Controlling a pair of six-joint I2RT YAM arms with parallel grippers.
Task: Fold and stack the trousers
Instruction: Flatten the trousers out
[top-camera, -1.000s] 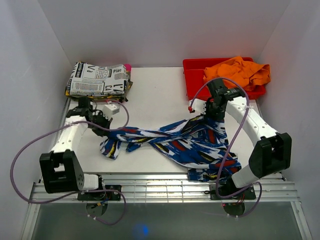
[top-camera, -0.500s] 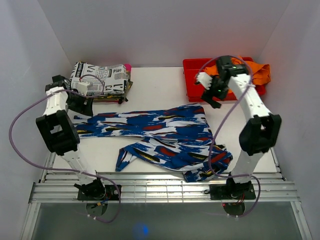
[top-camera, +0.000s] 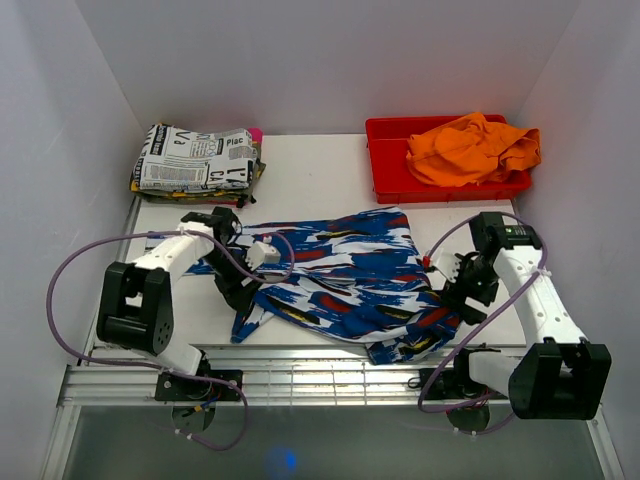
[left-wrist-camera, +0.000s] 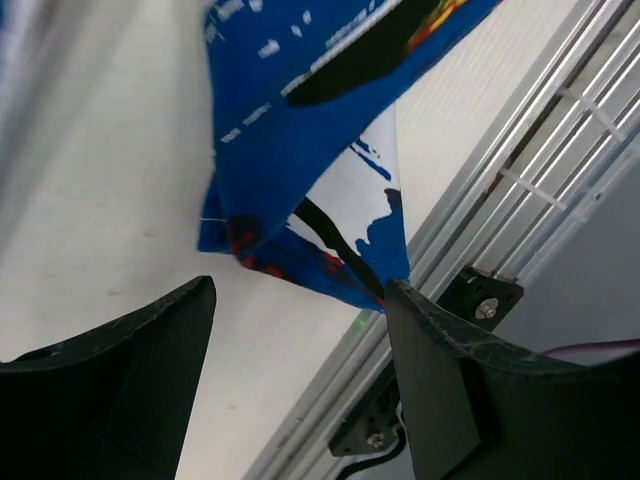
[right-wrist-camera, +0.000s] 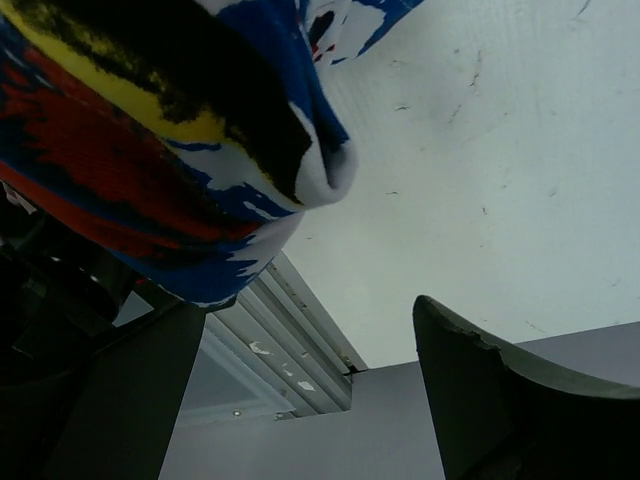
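- Both arms have moved. The left gripper (top-camera: 240, 292) was up by the folded newspaper-print cloth (top-camera: 195, 160). Now it is down at the near left edge of the trousers (top-camera: 350, 270).
- The right gripper (top-camera: 458, 290) was up by the red bin (top-camera: 385, 170). Now it is low, at the right side of the trousers.
- The trousers lie spread out in the middle of the white table (top-camera: 320, 170), between the two grippers. Their near edge lies close to the metal rails (top-camera: 330, 365).
- In the left wrist view, the left gripper's fingers (left-wrist-camera: 120, 370) are wide apart and hold nothing. A blue corner of the trousers lies on the table just past them.
- In the right wrist view, the right gripper's fingers (right-wrist-camera: 500, 400) are wide apart too, with nothing between them. A rolled edge of the trousers sits just beside one finger.
- An orange cloth (top-camera: 470, 148) lies in the red bin.
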